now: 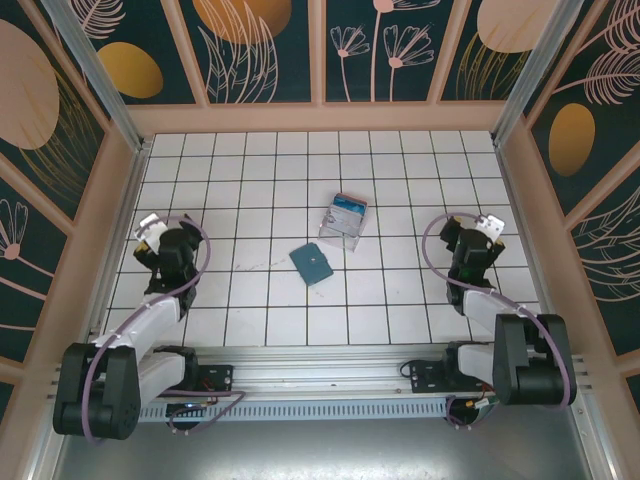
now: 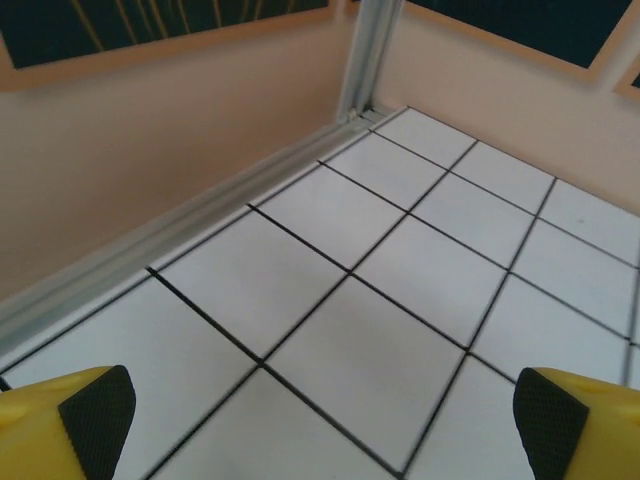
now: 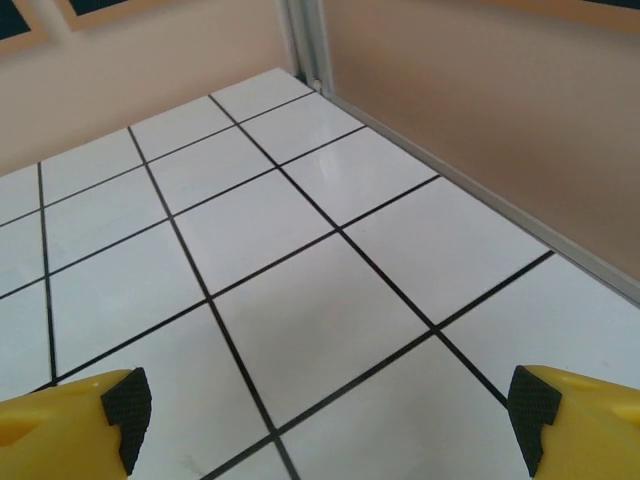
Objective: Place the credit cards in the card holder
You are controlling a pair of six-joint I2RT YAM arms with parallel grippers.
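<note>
Dark teal, roughly square card holder (image 1: 312, 263) lies flat near the middle of the white tiled table (image 1: 260, 190), turned askew to the grout lines. Just beyond it toward the far edge, a bit to the right, sits a clear plastic tray (image 1: 334, 237). The blue and whitish-grey credit cards (image 1: 347, 208) are inside the tray; their count is too small to tell. Holder and tray corners are very near; contact can't be told.

Left gripper (image 1: 150, 232) is by the left edge, well apart from the holder. Left wrist view: gripper (image 2: 320, 420) has its yellow fingers (image 2: 95, 415) with black pads spread wide, bare tile between, nothing held.

Right gripper (image 1: 487, 228) is by the right edge, also well apart. Right wrist view: gripper (image 3: 328, 415) has its fingers (image 3: 530, 415) wide too, empty, over bare tile near the side wall.
</note>
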